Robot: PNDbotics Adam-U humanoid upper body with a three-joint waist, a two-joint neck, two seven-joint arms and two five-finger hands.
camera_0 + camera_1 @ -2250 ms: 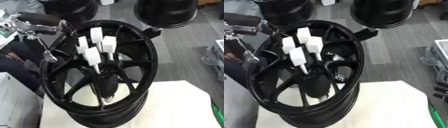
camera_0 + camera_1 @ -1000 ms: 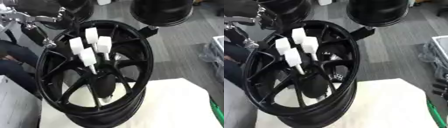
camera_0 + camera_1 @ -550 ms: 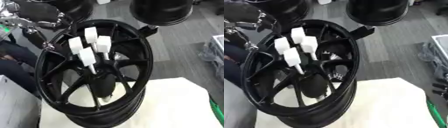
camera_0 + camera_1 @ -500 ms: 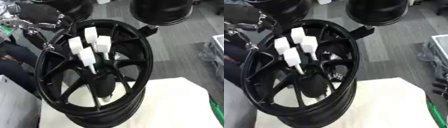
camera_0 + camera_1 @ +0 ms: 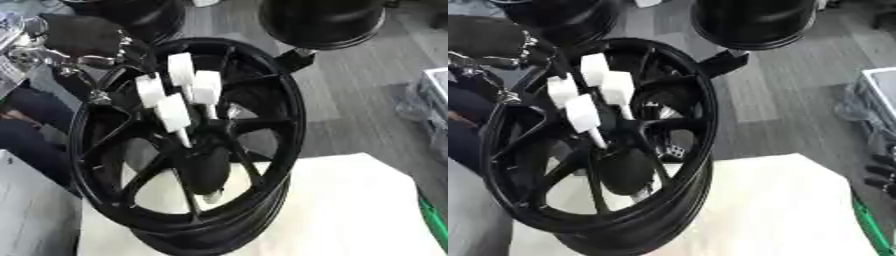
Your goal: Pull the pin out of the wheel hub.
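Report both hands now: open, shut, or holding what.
Left hand: at the wheel rim's upper left, fingers cannot be told.
Right hand: only fingers in view, at the right edge.

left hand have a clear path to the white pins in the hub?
Probably yes. The left hand sits at the wheel rim's upper left, and nothing stands between it and the white pins sticking out of the hub.

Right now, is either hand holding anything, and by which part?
Cannot tell: the left hand is at the upper-left rim of the black spoked wheel; a fingertip is on the leftmost white block-headed pin.
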